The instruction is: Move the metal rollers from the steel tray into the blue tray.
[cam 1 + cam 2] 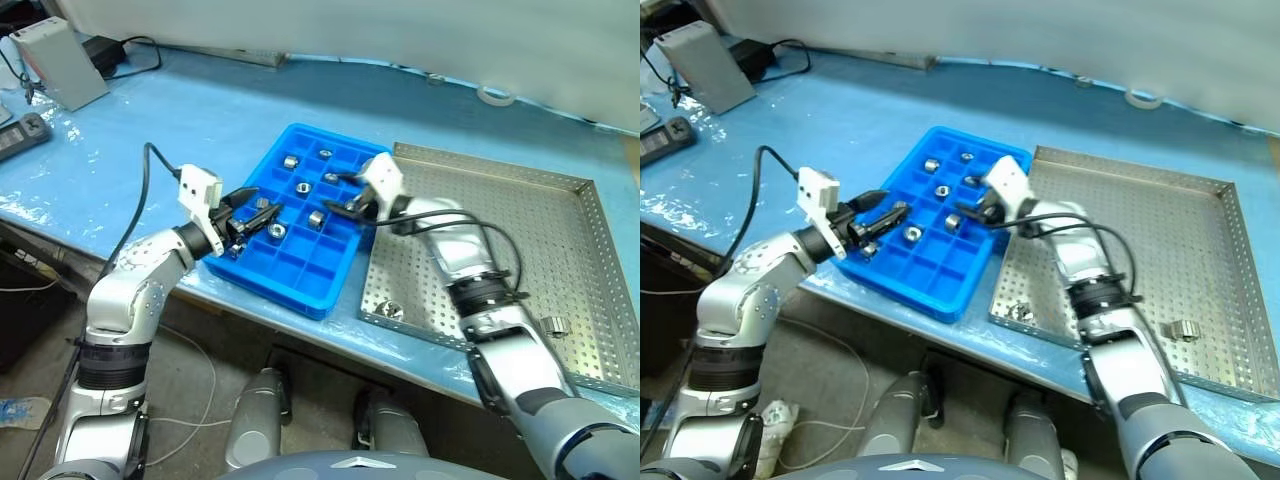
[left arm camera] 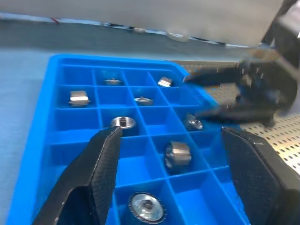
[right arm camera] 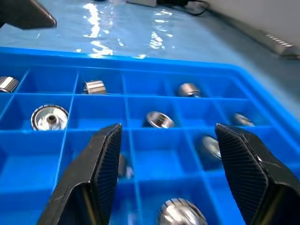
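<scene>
Now, step in hand: both hands hover over the blue tray; judging by its spread, empty fingers, the right hand is on its way to pick up a roller.
Right hand: fingers apart, grasping nothing, above the tray's side nearest the steel tray.
Left hand: fingers parted and empty, low over the tray's other side.
Metal rollers: several sit singly in the blue compartments; two more lie on the perforated floor near the front rim.
Doing it well: lift clear of the dividers before swinging back; approach each remaining roller from above, fingers straddling it.
Bench: blue-covered, carries both trays.
</scene>
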Robot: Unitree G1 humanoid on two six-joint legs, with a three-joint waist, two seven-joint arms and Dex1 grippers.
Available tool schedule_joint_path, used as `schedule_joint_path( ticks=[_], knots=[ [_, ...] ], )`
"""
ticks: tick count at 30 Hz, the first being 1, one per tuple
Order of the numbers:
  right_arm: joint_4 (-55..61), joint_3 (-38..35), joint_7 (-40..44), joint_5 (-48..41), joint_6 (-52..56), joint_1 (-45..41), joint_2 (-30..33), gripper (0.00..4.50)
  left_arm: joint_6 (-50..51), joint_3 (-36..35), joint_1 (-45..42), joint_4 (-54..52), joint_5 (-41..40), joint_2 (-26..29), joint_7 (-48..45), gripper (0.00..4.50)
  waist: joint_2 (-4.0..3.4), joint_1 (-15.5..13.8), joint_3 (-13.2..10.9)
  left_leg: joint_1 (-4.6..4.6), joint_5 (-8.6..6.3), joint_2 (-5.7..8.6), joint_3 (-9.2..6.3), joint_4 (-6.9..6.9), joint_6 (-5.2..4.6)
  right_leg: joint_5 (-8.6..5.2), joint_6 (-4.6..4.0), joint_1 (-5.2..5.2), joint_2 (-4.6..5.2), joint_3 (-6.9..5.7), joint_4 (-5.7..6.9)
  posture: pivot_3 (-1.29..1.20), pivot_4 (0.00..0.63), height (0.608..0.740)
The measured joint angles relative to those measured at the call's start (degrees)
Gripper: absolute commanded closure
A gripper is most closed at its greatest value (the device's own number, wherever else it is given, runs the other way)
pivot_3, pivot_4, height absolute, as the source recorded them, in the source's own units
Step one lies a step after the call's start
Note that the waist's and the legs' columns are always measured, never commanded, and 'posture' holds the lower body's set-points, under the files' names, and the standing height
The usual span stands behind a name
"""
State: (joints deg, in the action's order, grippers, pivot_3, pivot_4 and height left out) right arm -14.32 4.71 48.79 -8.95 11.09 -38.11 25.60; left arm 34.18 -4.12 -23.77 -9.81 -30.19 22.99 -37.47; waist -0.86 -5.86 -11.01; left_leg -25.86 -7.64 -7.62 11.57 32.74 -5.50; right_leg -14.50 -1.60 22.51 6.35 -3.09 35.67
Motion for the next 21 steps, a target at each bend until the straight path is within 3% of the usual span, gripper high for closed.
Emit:
schedule_joint_path(
  ticks=[7, 10, 16, 21],
  knots=[
    [28.31, -6.31, 13.03, -12.7, 17.94, 20.32, 20.75, 1.16, -2.51, 5.32, -5.62, 7.05, 1.25, -2.19, -5.18, 0.92, -0.04, 1.73, 0.01, 0.4, -0.06, -0.15, 0.02, -0.08, -0.04, 0.03, 0.07, -0.33, -0.1, 0.04, -0.22, -0.17, 0.15, 0.74],
    [35.53, -8.36, 14.97, -14.89, 20.73, 26.3, 25.5, 1.16, -3.6, 6.85, -7.35, 10.83, 1.86, -3.52, -7.06, 0.92, -0.03, 3.3, 0.01, 0.71, -0.05, -0.19, 0.02, -0.11, 0.03, 0.03, 0.08, -0.54, -0.15, 0.1, -0.21, -0.22, 0.15, 0.74],
    [40.31, -6.58, 12.72, -12.44, 20.33, 33.01, 26.62, 1.16, -5.24, 9.12, -9.69, 14.1, 2.86, -6.19, -9.46, 0.92, -0.02, 4.75, 0.02, 0.81, -0.02, -0.2, 0.02, -0.06, 0.08, 0.06, 0.11, -0.6, -0.14, 0.11, -0.22, -0.26, 0.15, 0.74],
    [36.97, -6.29, 10.49, -7.9, 14.94, 38.17, 26.87, 1.16, -5.47, 9.3, -9.85, 15.24, 3.64, -6.02, -11.07, 0.92, -0.02, 4.93, 0.02, 0.72, -0.06, -0.19, 0.05, -0.07, 0.02, 0.06, 0.1, -0.58, -0.14, 0.11, -0.32, -0.28, 0.15, 0.74]
  ],
)
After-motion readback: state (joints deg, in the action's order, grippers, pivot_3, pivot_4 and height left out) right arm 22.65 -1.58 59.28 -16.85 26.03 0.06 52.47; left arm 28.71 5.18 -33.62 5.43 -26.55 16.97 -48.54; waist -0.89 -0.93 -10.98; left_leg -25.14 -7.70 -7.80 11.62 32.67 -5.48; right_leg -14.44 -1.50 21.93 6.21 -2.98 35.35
